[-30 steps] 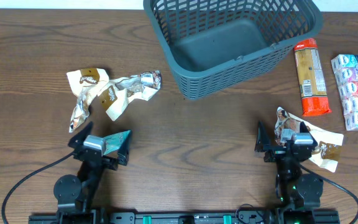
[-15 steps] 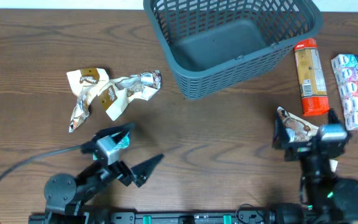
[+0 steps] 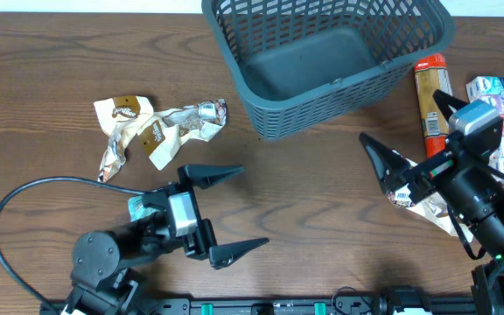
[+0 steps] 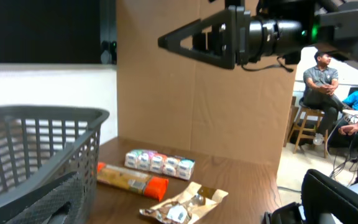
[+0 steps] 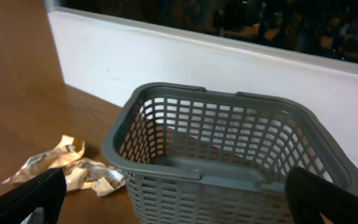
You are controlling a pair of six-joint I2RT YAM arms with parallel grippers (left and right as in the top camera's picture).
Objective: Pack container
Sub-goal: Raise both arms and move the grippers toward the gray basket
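Observation:
The container [image 3: 250, 73], a large dark grey-blue lattice basket, stands empty at the back centre; it also shows in the right wrist view [image 5: 229, 146] and the left wrist view [image 4: 39, 146]. My left gripper [image 3: 234, 213] is wide open and empty over bare table, pointing right. My right gripper [image 3: 412, 129] is wide open and empty, raised between the basket and an orange tube packet [image 3: 433, 96]. A crumpled wrapper [image 3: 420, 199] lies under the right arm. Crumpled gold-and-white wrappers [image 3: 151, 129] lie at the left.
A white-and-blue multipack [image 3: 497, 122] lies at the far right beside the orange packet. A teal packet [image 3: 136, 207] lies by the left arm. The left arm's cable [image 3: 24, 197] loops over the front left. People sit beyond the table's right side [image 4: 322, 74].
Both arms have risen from their folded pose at the front edge. The left gripper swung right and stayed open. The right gripper moved up and right towards the orange packet, jaws wide.

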